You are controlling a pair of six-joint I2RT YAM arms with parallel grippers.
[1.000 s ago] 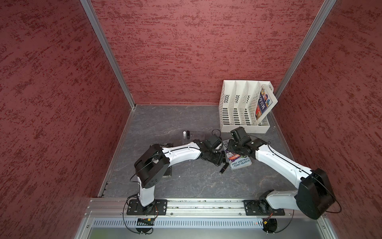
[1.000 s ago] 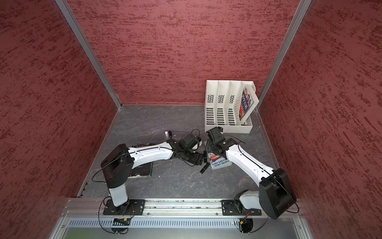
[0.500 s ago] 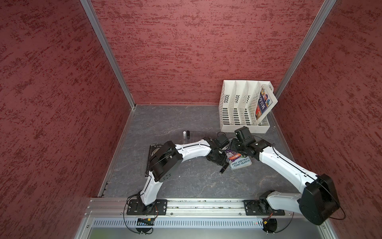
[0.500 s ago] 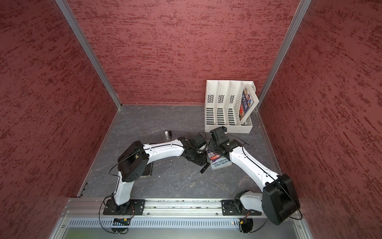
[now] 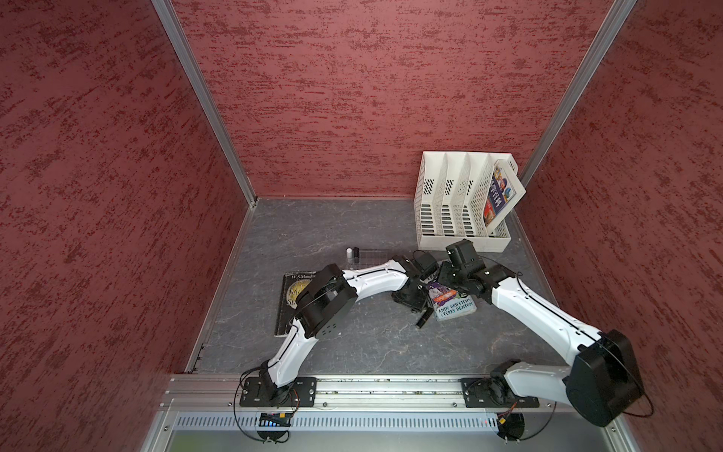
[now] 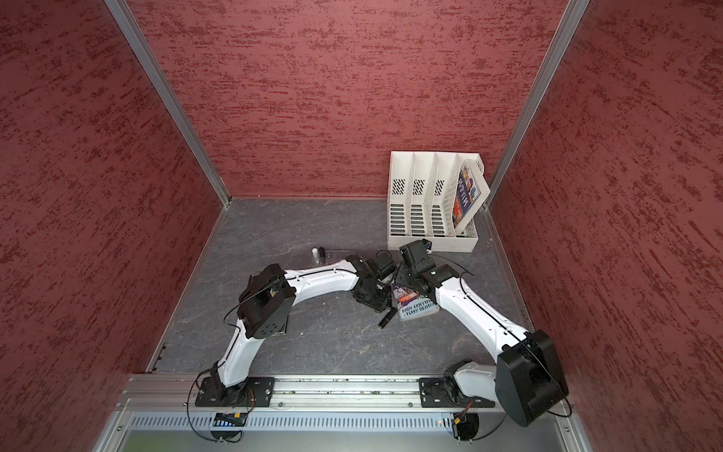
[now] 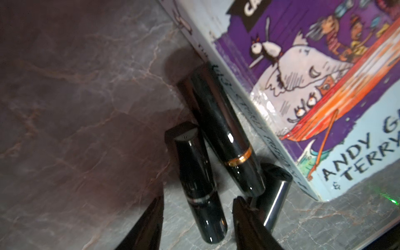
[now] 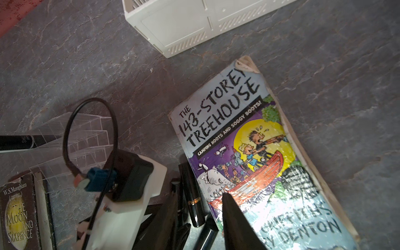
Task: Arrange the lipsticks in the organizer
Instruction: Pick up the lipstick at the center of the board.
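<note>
Three glossy black lipsticks lie against a paperback's edge. My left gripper (image 7: 198, 216) stands open astride the silver-banded lipstick (image 7: 199, 184), with a gap on each side. Beside it lie the gold-banded lipstick (image 7: 223, 134) and a squarer black lipstick (image 7: 275, 199), which shows in both top views (image 5: 423, 319) (image 6: 385, 316). My right gripper (image 8: 201, 218) is open above the gold-banded lipstick (image 8: 192, 203), one finger over the book cover. The clear organizer (image 8: 86, 134) (image 5: 371, 256) holds a white lipstick (image 5: 348, 253) and a black lipstick (image 5: 356, 252) upright at its left end.
The Treehouse paperback (image 8: 249, 151) (image 5: 455, 307) lies flat right of the lipsticks. A dark book (image 5: 289, 289) lies under the left arm's elbow. A white file rack (image 5: 461, 203) with one book stands at the back right. Both wrists crowd together.
The left arm's elbow has swung right and up, and its jaws have narrowed round the silver-banded lipstick. The right arm has shifted a little to the right.
</note>
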